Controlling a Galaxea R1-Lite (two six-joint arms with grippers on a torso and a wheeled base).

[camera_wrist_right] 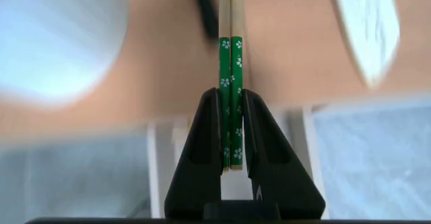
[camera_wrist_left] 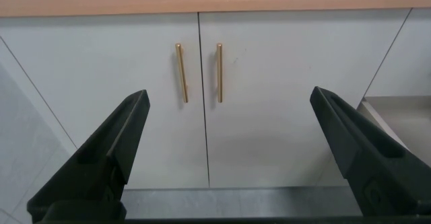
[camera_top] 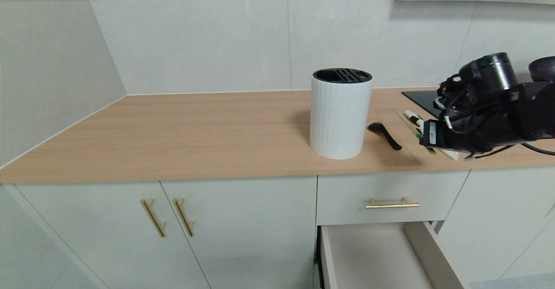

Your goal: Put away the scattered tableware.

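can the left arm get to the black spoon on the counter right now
Probably not easily. The left gripper sits low and open, facing the cabinet doors below the counter. The black spoon lies beyond the white holder, near the right gripper and its chopsticks.

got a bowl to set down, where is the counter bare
The widest bare patch is the counter left of the white holder, running to the side wall. The open drawer below looks bare too. It is crowded right of the holder: a black spoon, then the right hand shut on the chopsticks, with the cooktop behind.
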